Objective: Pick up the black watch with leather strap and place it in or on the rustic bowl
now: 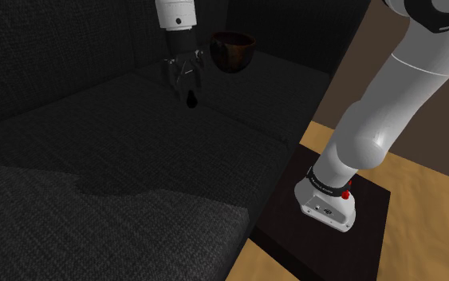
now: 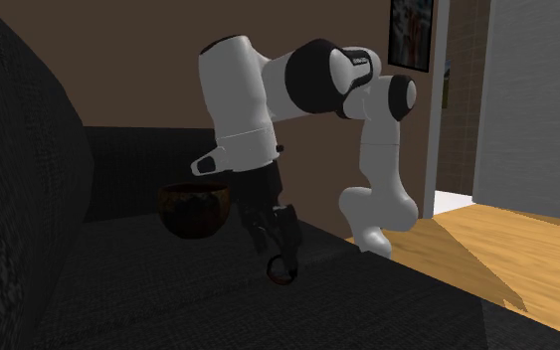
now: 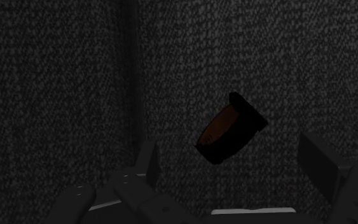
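Observation:
The black watch [image 1: 191, 100] is a closed dark loop with a reddish-brown inner lining, resting on the dark sofa seat [image 1: 95, 136]. My gripper [image 1: 184, 78] hangs straight above it, open. In the wrist view the watch [image 3: 229, 130] lies beyond the gripper [image 3: 228, 149], between the two spread fingers [image 3: 149, 162], and neither finger touches it. From the second exterior view, the watch [image 2: 282, 268] stands on edge just under the gripper [image 2: 280, 239]. The rustic bowl [image 1: 232, 49], dark brown and patterned, sits on the seat a short way past the gripper; it is also seen as the bowl [image 2: 194, 207] behind the arm.
The sofa's backrest [image 2: 19, 169] rises along the second exterior view's left. My stand [image 1: 326, 231] is beside the seat's edge on a wooden floor [image 2: 506, 249]. A brown wall and a doorway [image 2: 457, 109] lie behind the arm.

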